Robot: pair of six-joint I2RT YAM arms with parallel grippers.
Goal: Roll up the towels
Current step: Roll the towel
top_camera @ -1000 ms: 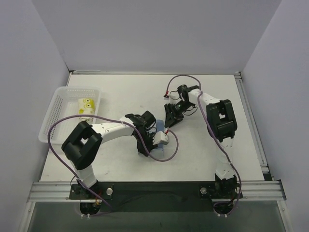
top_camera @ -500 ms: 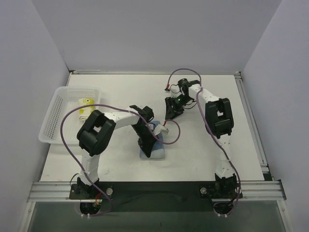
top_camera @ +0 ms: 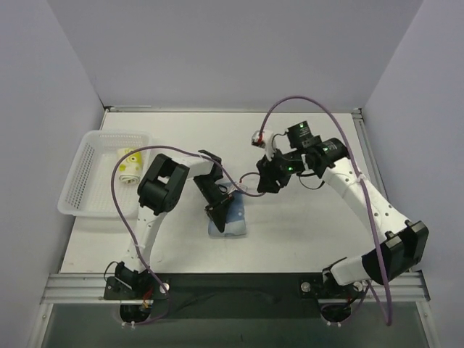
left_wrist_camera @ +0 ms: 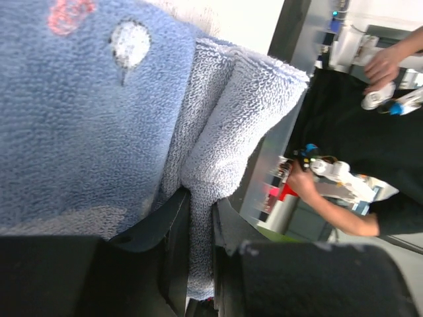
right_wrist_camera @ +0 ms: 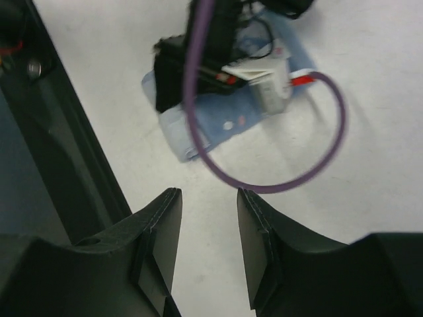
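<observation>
Left wrist view, left claw pinching blue towel edge, right claw parted, empty.

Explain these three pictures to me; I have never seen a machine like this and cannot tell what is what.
These are two robot arms bolted to the near edge of a white table. The wide picture looks down from above and behind them. The other two come from small cameras on each wrist, so each shows its own hand up close.

The left hand is down on a light blue towel in the middle of the table. Its wrist view shows the two fingers pinching a fold of that towel.

The right hand hangs above the table just beyond the towel, fingers apart and holding nothing.

At the left stands a white mesh basket with a cream printed towel inside, apparently rolled up.
</observation>
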